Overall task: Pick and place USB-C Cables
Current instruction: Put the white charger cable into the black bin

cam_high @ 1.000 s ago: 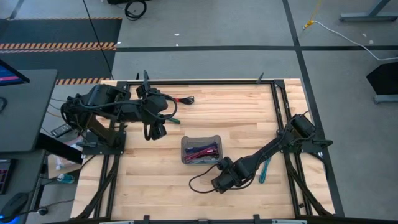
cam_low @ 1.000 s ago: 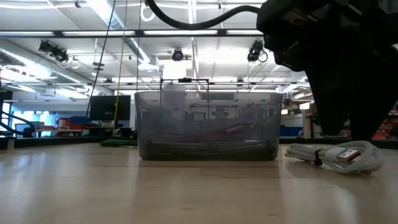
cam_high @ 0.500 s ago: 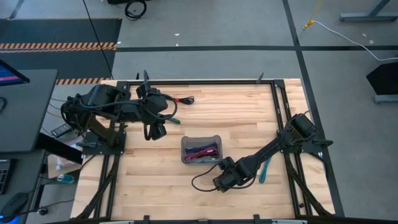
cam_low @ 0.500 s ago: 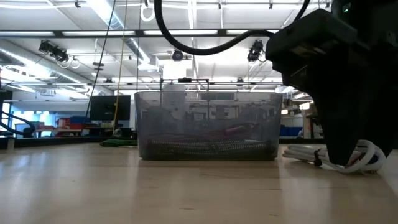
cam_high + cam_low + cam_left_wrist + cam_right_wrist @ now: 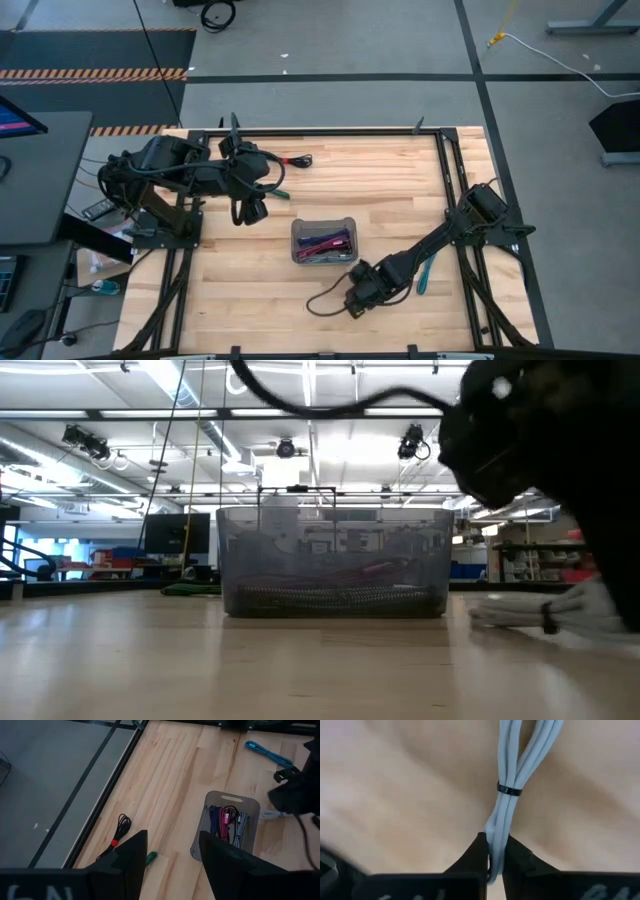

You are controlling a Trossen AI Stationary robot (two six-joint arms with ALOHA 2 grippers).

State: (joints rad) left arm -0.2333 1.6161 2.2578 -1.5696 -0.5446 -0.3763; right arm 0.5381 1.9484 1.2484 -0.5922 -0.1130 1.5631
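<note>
A white USB-C cable (image 5: 512, 770), looped and bound by a black tie (image 5: 509, 790), lies on the wooden table near its front right; it also shows in the low view as the white cable (image 5: 530, 612). My right gripper (image 5: 494, 851) is shut on it, in front of the tray (image 5: 323, 241). The tray holds several cables. A teal cable (image 5: 425, 272) lies right of the arm, and a black-red cable (image 5: 295, 160) lies at the far left. My left gripper (image 5: 172, 865) hangs open high over the table's left side. My right gripper pinches the white cable's bundled strands (image 5: 496, 832) between its two fingers, just short of the black tie, near one end of the bundle. The fingers come steeply from above and stand on either side of the strands. The cable lies along the table.
The translucent tray (image 5: 227, 825) stands mid-table, just beyond the right gripper. A green cable (image 5: 151, 856) lies by the black-red cable (image 5: 120, 827) near the left arm. The right arm's own thin black wire (image 5: 320, 300) loops in the air above the wood left of the right gripper. Black frame rails edge the table.
My right gripper has sunk a little toward the table's near edge, tipped more steeply down, and shut on the white cable. The cable stays on the table.
</note>
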